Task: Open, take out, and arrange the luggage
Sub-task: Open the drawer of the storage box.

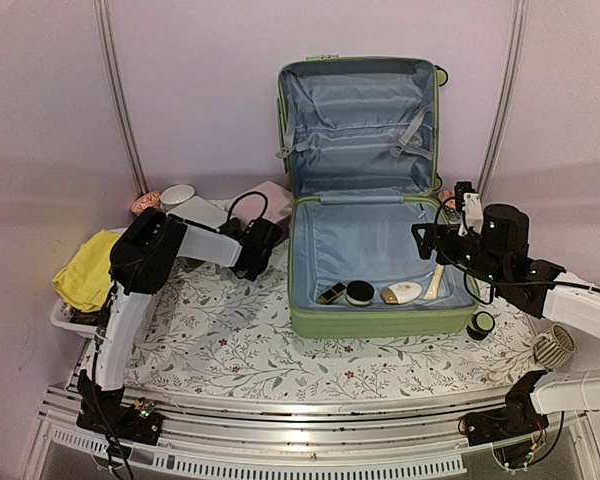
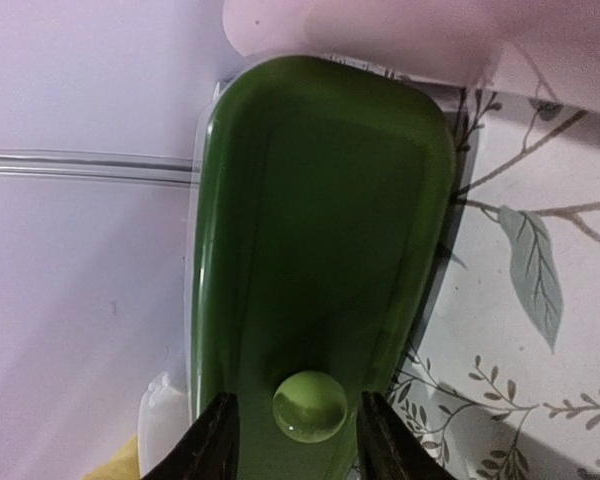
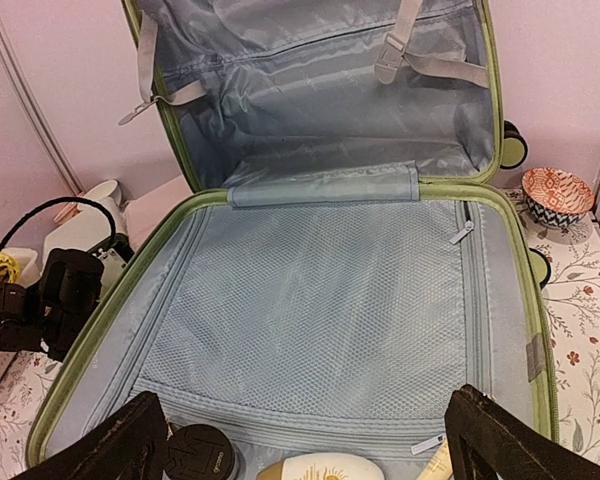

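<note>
One light-green luggage [image 1: 380, 322], lid upright, lining grey-blue; left fingers [image 2: 215, 442] and right fingers [image 3: 112, 450] apart.

No legible text; jar lid [image 3: 200, 455] print blurred.

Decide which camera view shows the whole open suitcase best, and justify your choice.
The top external view: the light-green suitcase shows whole, lid raised, base lying flat. The right wrist view gives only its lined inside, cropped at the edges. The left wrist view shows none of it, just a dark green panel with a round knob.
</note>
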Robot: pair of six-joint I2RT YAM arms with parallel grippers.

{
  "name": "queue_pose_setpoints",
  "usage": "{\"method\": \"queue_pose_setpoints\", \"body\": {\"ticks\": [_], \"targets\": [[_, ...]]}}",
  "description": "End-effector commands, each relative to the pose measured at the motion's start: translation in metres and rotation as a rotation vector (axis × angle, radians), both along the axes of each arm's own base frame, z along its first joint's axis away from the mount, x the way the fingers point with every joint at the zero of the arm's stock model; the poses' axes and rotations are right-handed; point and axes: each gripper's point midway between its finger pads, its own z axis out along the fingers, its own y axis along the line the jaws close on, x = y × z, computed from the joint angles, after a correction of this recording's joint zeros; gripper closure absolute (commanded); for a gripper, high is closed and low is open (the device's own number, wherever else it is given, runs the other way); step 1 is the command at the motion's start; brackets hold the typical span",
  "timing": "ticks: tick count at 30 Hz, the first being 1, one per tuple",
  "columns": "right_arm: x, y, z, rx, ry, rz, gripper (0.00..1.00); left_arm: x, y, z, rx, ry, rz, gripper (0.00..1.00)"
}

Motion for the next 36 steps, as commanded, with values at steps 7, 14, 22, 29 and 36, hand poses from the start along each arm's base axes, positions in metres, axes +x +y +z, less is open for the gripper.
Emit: {"method": "queue_pose_setpoints", "body": {"ticks": [7,14,22,29,36], "targets": [[0.0,0.0,0.02,0.029,-0.032,0.003,0.01,-0.01,0.005,-0.015,0.025,0.067,0.001,0.57],[0.0,0.001,0.02,0.029,-0.032,0.006,0.01,-0.012,0.011,-0.015,0.033,0.069,0.013,0.67],[-0.002,0.0,0.019,0.032,-0.031,0.006,0.01,-0.017,0.01,-0.006,0.043,0.06,0.012,0.85],[-0.002,0.002,0.022,0.04,-0.035,0.013,0.01,-0.037,0.003,-0.003,0.046,0.061,-0.009,0.91],[-0.005,0.002,0.026,0.053,-0.04,0.024,0.01,-0.046,-0.001,-0.001,0.009,0.053,-0.008,0.75]]}}
